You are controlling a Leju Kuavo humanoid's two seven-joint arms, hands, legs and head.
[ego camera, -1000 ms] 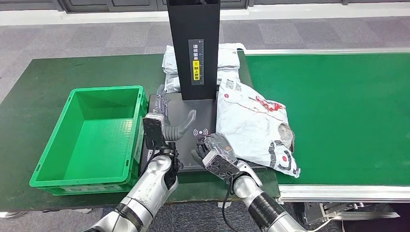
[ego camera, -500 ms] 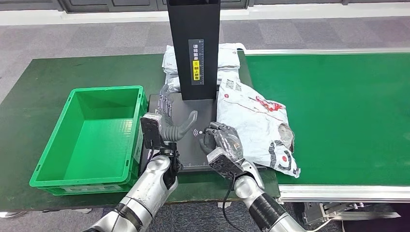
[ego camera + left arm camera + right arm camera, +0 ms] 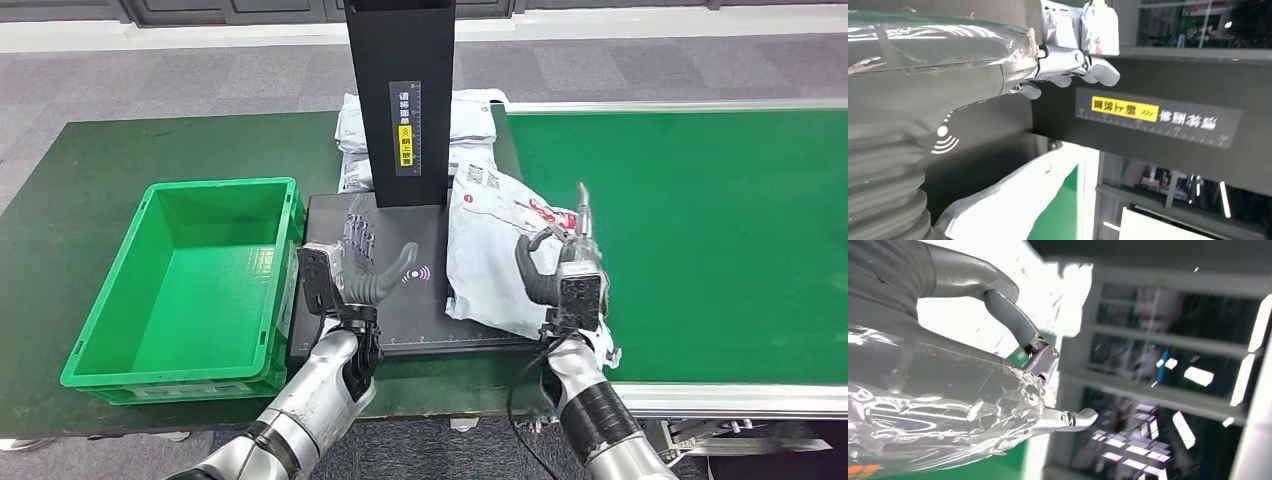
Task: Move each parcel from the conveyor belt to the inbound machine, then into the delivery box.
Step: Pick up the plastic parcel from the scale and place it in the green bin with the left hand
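A crumpled white parcel with red and black print lies half on the right edge of the inbound machine's black scan plate and half on the green conveyor belt. My right hand stands upright over the parcel's right part, thumb and index finger touching, holding nothing. In the right wrist view, the right hand has the white parcel behind it. My left hand is raised open above the plate's left part, beside the green delivery box. The left wrist view has the left hand stretched toward the machine's black tower.
The black tower rises at the back of the plate. More white parcels lie behind it. The green box stands on a dark green table left of the machine. The belt's metal rail runs along its near edge.
My right hand has swung from the front of the scan plate to the right and now stands upright over the parcel. My left hand has shifted slightly right and nearer.
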